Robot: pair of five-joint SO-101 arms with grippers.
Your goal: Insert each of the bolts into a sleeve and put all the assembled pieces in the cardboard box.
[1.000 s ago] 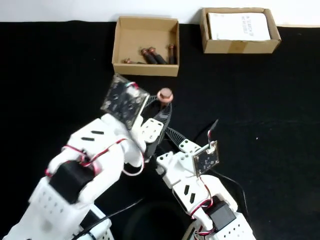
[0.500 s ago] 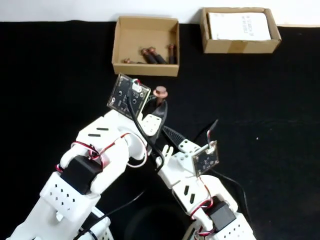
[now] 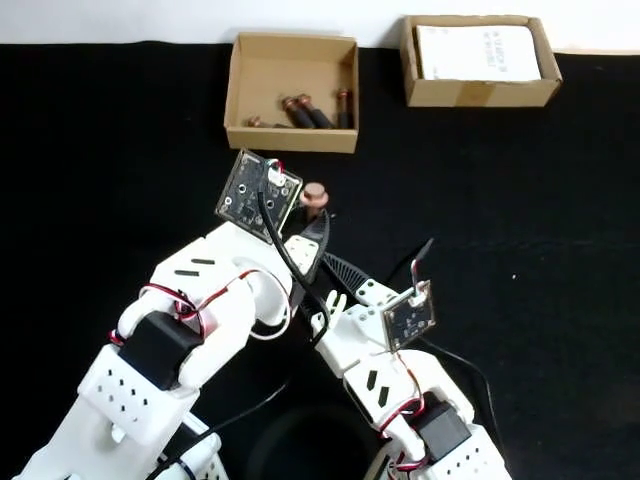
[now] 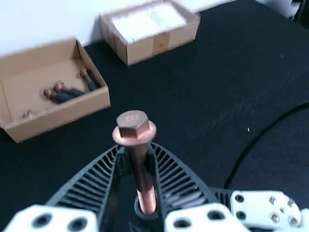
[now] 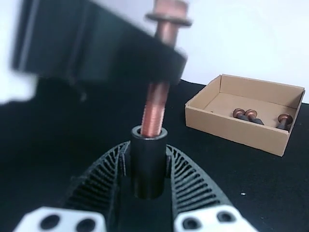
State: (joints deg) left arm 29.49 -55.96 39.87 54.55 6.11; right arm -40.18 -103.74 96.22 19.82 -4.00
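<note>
High view, left to right. Left arm rises from the lower left corner over the black worktop. Left pincer sits near the centre, a little short of the cardboard box and apart from it. It is clamped narrow on a copper bolt, whose head shows just past the pincer tips on the box side.

The box stands at the far edge, left of centre, with its top open. Several assembled pieces lie in its right half, and one small item lies near the front left corner, too small to identify.

Right arm comes up from the bottom edge, right of centre. Right pincer angles up and left and meets the left pincer from beneath. A second box stands at the far right of the back edge with a white sheet inside.

Left wrist view. The bolt shaft runs between the two ribbed fingers, gripped on both sides. The hex head stands clear beyond the tips, and the threaded end sits in a black ring low between the fingers.

Right wrist view. Right pincer is closed on a black sleeve, which stands upright with one finger on each side. The bolt comes down from above, slightly tilted, and its threaded end is just inside the sleeve's mouth. Most of the shaft is still outside the sleeve. The head is uppermost, above the dark body of the left pincer that clamps the shaft.
</note>
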